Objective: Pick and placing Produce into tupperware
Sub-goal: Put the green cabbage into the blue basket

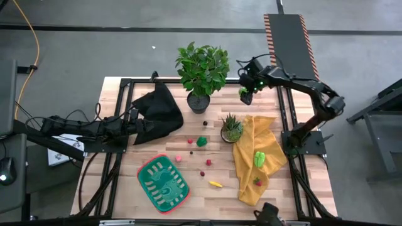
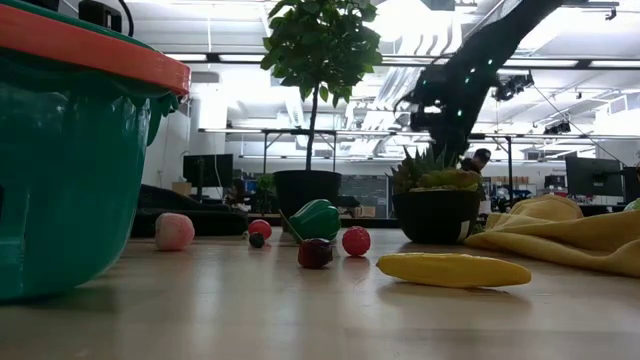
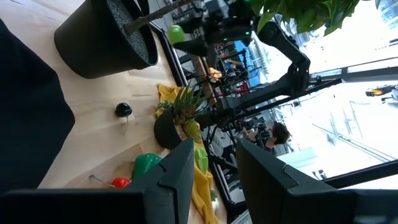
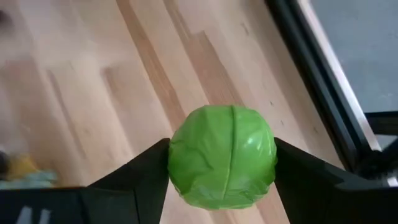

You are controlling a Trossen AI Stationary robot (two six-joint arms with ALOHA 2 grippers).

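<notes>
My right gripper (image 1: 245,95) hangs over the table's far right part, shut on a round green cabbage-like toy (image 4: 222,155). Other produce lies on the wood: a green pepper (image 1: 201,142), small red and pink pieces (image 1: 208,162), a yellow piece (image 1: 215,184), and a green piece (image 1: 259,159) and a red one (image 1: 257,182) on the yellow cloth (image 1: 267,141). The green red-rimmed tupperware (image 1: 163,183) stands near the front edge. My left gripper (image 1: 134,119) waits at the left beside the black cloth (image 1: 157,110), open and holding nothing. My right gripper pinches the green ball by its two opposite sides (image 4: 175,163) between its two fingers (image 4: 146,171). The fingers slant down from above. The ball is lifted clear of the table, with bare wood showing beneath it.
A large leafy potted plant (image 1: 202,69) stands at the far middle, close to my right gripper. A small spiky potted plant (image 1: 231,127) sits by the yellow cloth. Black frame rails (image 1: 289,113) run along the table's sides. Bare wood lies between the tupperware and the yellow cloth.
</notes>
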